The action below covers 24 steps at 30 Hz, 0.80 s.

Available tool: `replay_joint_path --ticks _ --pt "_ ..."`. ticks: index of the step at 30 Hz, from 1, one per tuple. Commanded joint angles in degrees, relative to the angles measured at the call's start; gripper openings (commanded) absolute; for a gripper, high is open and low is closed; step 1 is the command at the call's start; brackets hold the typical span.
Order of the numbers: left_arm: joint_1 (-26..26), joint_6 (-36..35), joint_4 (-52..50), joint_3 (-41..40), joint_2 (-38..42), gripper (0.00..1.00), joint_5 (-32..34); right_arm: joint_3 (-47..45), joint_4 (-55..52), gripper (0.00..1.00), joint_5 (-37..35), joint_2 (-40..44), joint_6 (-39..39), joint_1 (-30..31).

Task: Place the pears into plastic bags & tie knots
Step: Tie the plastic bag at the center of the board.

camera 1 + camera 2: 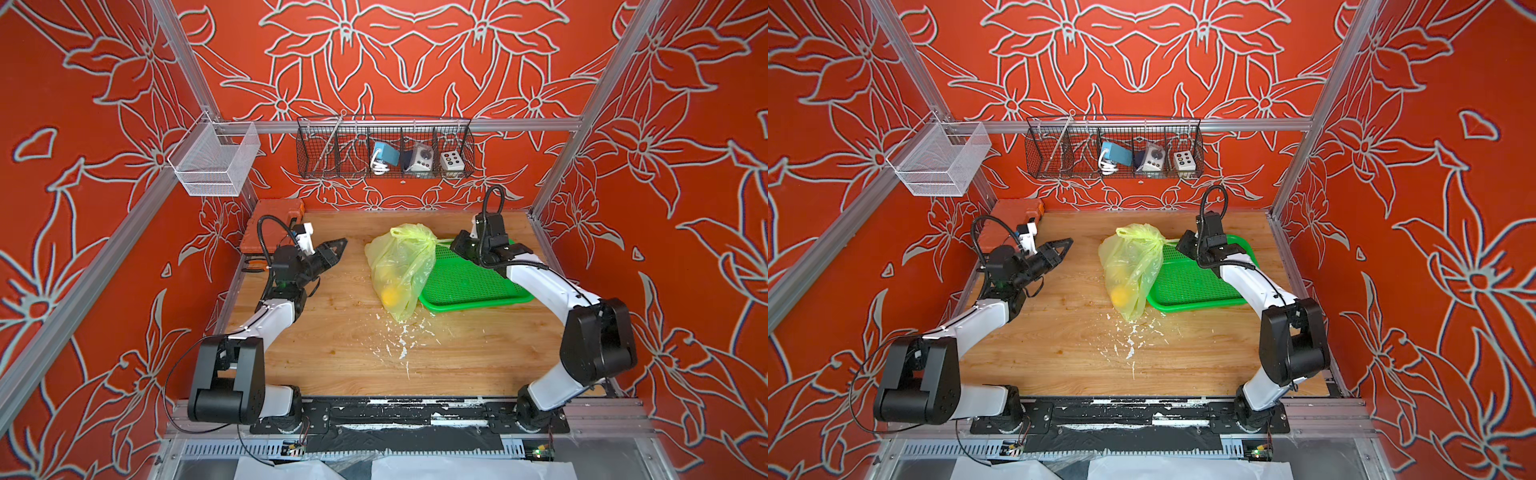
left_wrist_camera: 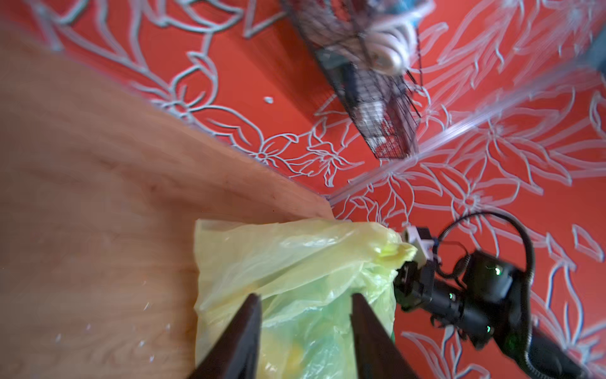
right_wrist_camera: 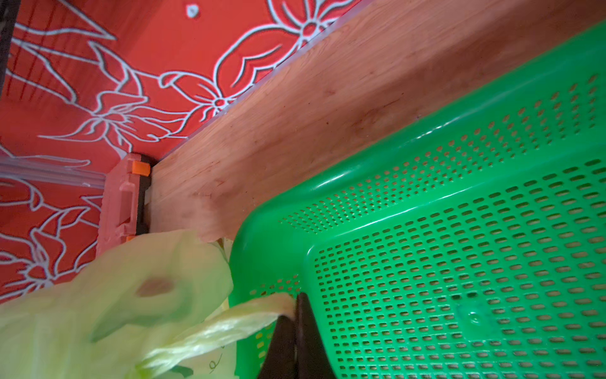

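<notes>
The surface [image 1: 332, 361] carries a green basket [image 1: 469, 286], which lies under the right pincer [image 1: 456, 246] and holds no fruit. Just beside that pincer lies the bag [image 1: 399, 257], overlapping the basket's edge, its mouth gathered toward the pincer. The left pincer [image 1: 340, 246] hangs on the bag's other side, apart from it, jaws spread with nothing between them (its wrist view shows the bag only beyond the tips). The right pincer is clamped on a handle [image 3: 229, 323] drawn taut from the bag's bunched top. Inside the bag, at the end farthest from both pincers, one pear [image 1: 391, 297] shows plainly orange-yellow. What looks like a paler second pear [image 1: 384, 272] shows dimly through the film, nearer the pincers. So the bagging looks done. The knot [image 2: 395, 251] is a crumpled bunch by the right pincer. I cannot tell whether it is tight, and cinching it is probably what remains.
</notes>
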<state>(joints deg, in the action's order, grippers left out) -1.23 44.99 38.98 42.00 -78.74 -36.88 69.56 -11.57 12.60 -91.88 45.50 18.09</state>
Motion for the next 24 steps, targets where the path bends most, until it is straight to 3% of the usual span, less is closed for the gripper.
replay_joint_path --ticks 1,9,20,22,24 --pt "-4.21 -5.24 -1.69 4.66 -1.69 0.54 -4.87 0.51 1.11 0.00 4.08 1.81 -2.51 1.80" --pt "-8.85 -5.68 -0.35 6.62 -5.00 0.61 -3.58 0.40 1.00 0.00 5.49 3.40 -2.64 3.80" --pt "-11.13 -5.09 0.78 10.80 -10.05 0.62 -0.27 0.29 0.66 0.00 5.52 4.02 -2.62 4.15" --pt "-11.74 -5.24 0.65 12.39 -11.49 0.56 -0.62 0.22 0.78 0.00 5.33 4.11 -2.71 4.15" --pt "-12.03 -5.10 0.91 13.39 -12.87 0.38 -1.52 0.44 0.44 0.00 4.91 4.11 -2.86 4.14"
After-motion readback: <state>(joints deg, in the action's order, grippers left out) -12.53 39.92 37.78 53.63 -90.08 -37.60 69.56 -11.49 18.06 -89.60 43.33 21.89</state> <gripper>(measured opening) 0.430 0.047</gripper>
